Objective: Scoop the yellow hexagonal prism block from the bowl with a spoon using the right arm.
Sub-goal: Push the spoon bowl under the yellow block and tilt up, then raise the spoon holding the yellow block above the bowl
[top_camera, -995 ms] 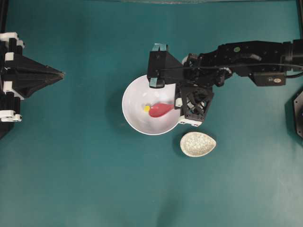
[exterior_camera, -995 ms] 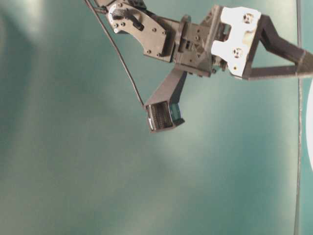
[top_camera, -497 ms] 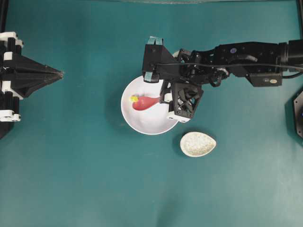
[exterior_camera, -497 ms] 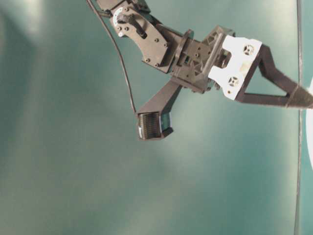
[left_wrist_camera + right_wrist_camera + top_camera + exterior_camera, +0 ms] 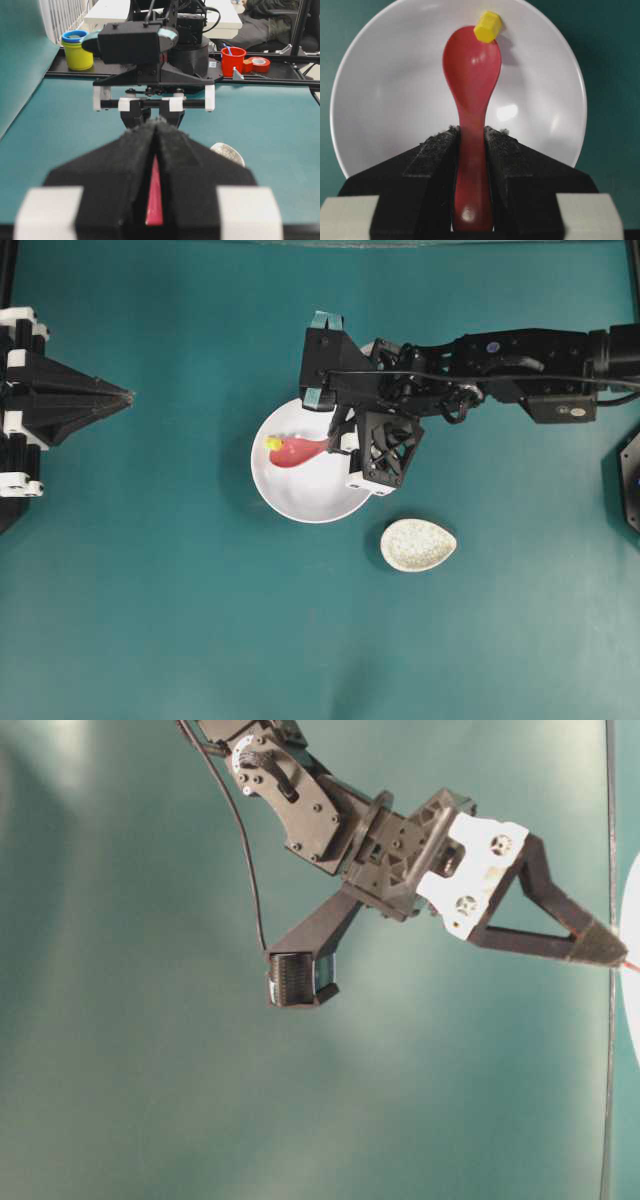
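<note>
Right wrist view shows the right gripper (image 5: 470,165) clamping the glossy spoon (image 5: 471,100) by its handle; the yellow hexagonal prism block (image 5: 487,26) (light, probably skittish) perches at the scoop's twelve-o'clock tip, against the bowl (image 5: 385,100) wall.

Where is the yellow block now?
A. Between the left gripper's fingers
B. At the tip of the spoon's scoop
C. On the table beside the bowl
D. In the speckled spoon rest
B: the block sits at the far tip of the spoon, over the bowl.
</note>
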